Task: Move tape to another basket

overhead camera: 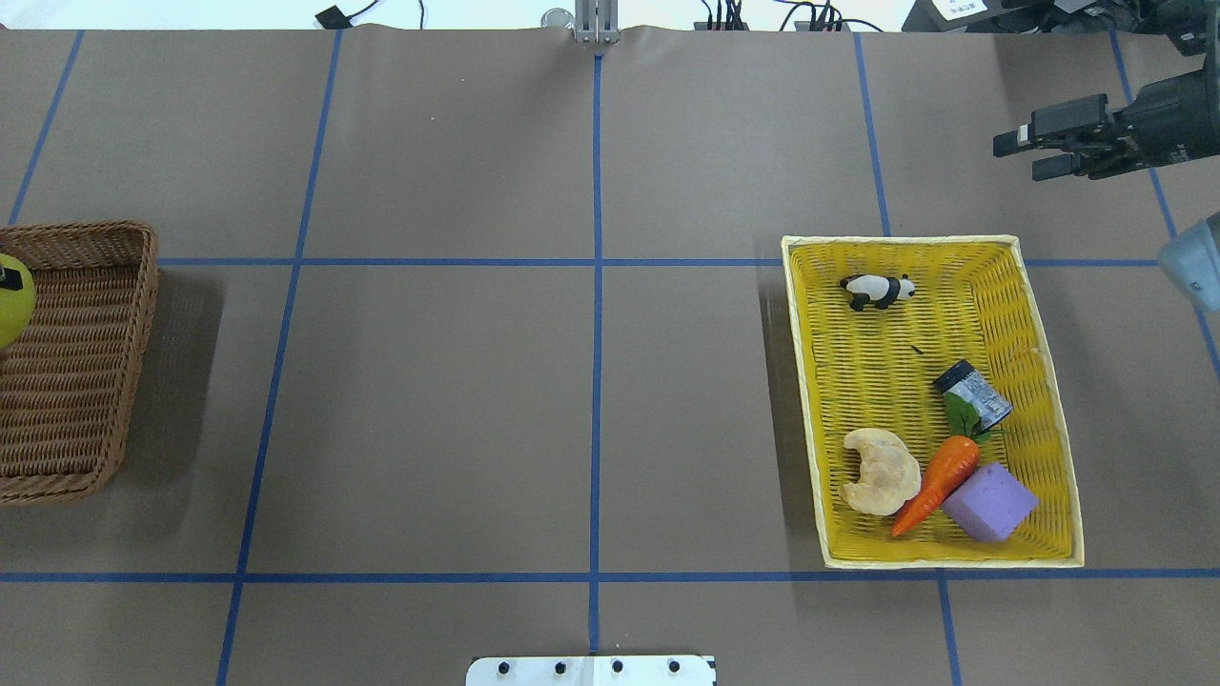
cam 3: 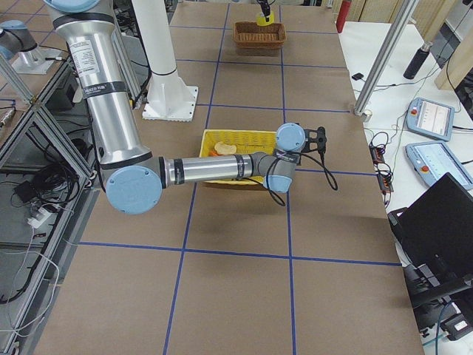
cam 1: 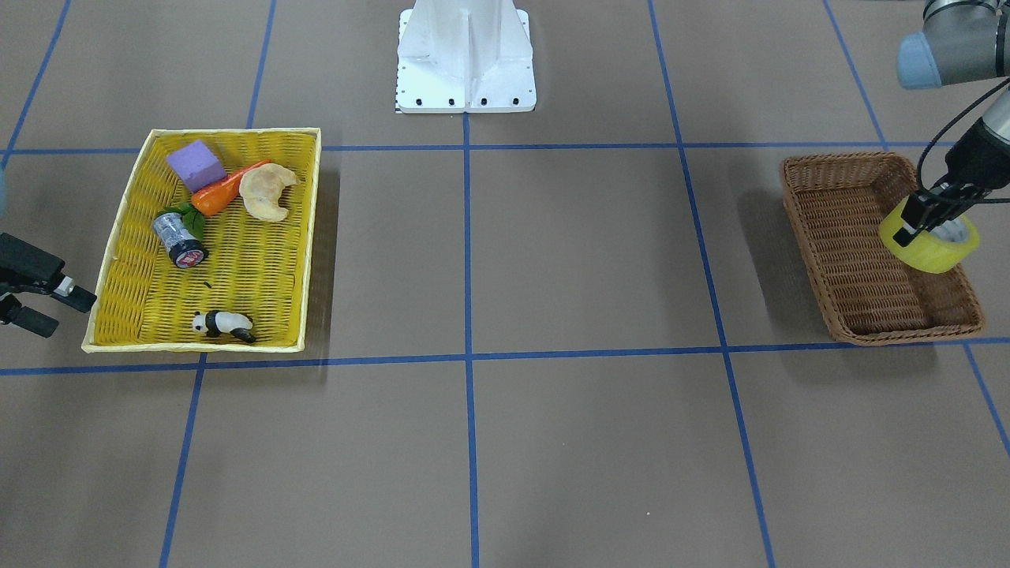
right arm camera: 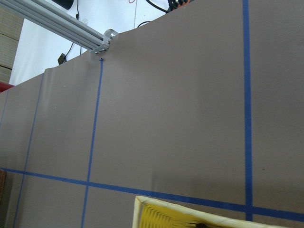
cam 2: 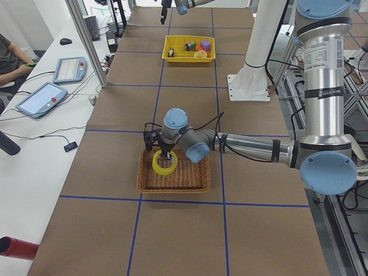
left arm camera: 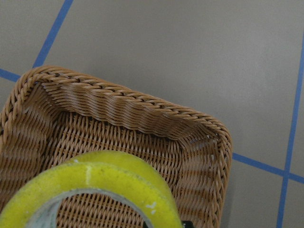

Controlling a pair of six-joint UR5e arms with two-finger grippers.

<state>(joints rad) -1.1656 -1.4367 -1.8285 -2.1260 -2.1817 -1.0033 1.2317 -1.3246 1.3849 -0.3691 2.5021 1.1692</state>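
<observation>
The left gripper (cam 1: 918, 223) is clamped on the wide roll of translucent yellow packing tape (cam 1: 939, 251). It looks like one finger is down inside the hole and the other is on the outer wall.

The tape is a chunky ring, glossy lemon-yellow and a bit see-through. A grey-white inner core (cam 1: 956, 231) shows at its open face, and the whole thing hangs tilted, not flat.

In the front-facing view it sits at the right edge of the frame, over the right-hand side of the deep rectangular brown wicker basket (cam 1: 828, 162), and it overlaps the rim there. On the left wrist camera the roll fills the bottom of the frame, with the basket's woven floor and one rounded corner behind it. It's hanging clear above the weave, not touching it.

The right gripper (cam 1: 57, 309) is at the lower left edge of the front-facing view. Its fingers are spread with nothing between them, and it's just beside the left rim of the shallow bright yellow woven tray (cam 1: 312, 237).

The tray holds:
- a purple foam cube (cam 1: 196, 165)
- an orange toy carrot (cam 1: 225, 192)
- a pale croissant-shaped pastry (cam 1: 267, 192)
- a small silver cylinder with a red-black end (cam 1: 179, 239)
- a little panda figurine (cam 1: 223, 324)

Tray and basket sit well apart on the brown paper-covered table (cam 1: 552, 260), which is gridded with blue lines.
</observation>
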